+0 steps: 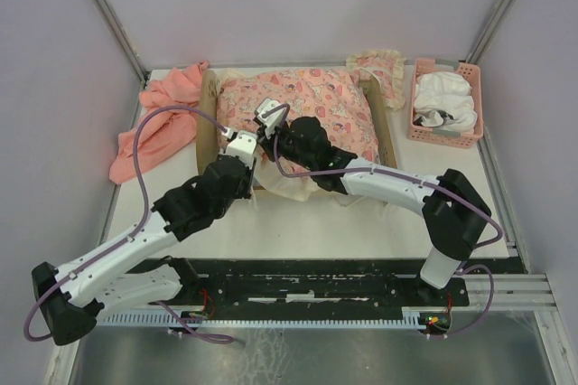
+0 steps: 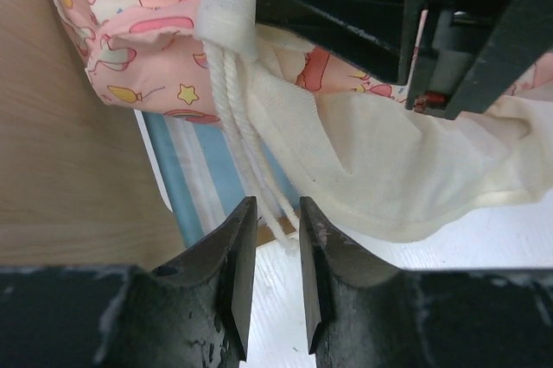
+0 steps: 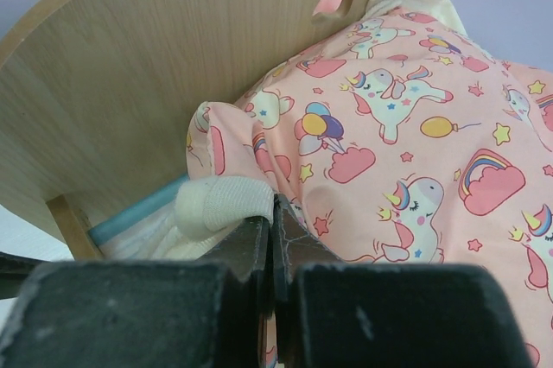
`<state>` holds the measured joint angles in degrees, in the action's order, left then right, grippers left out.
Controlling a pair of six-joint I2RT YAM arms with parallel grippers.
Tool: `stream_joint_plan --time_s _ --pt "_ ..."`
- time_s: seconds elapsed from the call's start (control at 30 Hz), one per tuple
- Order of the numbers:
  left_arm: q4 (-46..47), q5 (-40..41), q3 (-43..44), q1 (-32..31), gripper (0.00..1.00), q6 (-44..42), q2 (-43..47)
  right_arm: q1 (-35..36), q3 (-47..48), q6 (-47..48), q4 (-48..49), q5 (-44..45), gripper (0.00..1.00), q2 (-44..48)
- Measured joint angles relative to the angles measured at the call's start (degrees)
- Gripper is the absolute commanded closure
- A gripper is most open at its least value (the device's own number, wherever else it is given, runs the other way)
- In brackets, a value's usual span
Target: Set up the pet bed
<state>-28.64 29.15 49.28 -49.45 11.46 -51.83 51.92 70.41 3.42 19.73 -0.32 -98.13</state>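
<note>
The pet bed (image 1: 389, 136) stands at the back middle of the table, its rounded paw-print headboard (image 3: 173, 66) upright and its blue-and-white striped base (image 2: 186, 180) showing at one corner. A pink unicorn cushion (image 1: 316, 100) lies on it. A cream drawstring cloth (image 2: 389, 169) hangs out from under the cushion at the near left corner. My right gripper (image 3: 274, 208) is shut on the cloth's woven hem (image 3: 220, 204). Just below it, my left gripper (image 2: 276, 221) has a narrow gap between its jaws. The ends of the white cords (image 2: 242, 126) hang at its tips, unclamped.
A salmon-pink cloth (image 1: 158, 127) lies bunched left of the bed. A pink basket (image 1: 442, 100) of white cloths stands at the back right, with a frilly patterned piece (image 1: 381, 69) beside it. The two arms meet in front of the bed.
</note>
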Motion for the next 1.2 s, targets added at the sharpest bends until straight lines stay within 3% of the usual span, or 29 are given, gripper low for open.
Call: stream_joint_plan --time_s 0.3,1.03,1.2 --pt "-0.76 0.13 0.00 3.21 0.67 3.91 -3.34 -1.92 -0.04 -2.01 0.87 -2.51 0.98 -0.20" --pt "3.61 -11.43 -3.41 12.28 0.66 5.92 -4.72 -3.67 -0.04 -5.05 2.97 -6.36 0.98 -2.05" --pt "3.98 -12.94 -3.74 13.20 0.91 6.03 -6.80 -3.67 -0.04 -5.11 2.95 -6.38 0.98 -2.08"
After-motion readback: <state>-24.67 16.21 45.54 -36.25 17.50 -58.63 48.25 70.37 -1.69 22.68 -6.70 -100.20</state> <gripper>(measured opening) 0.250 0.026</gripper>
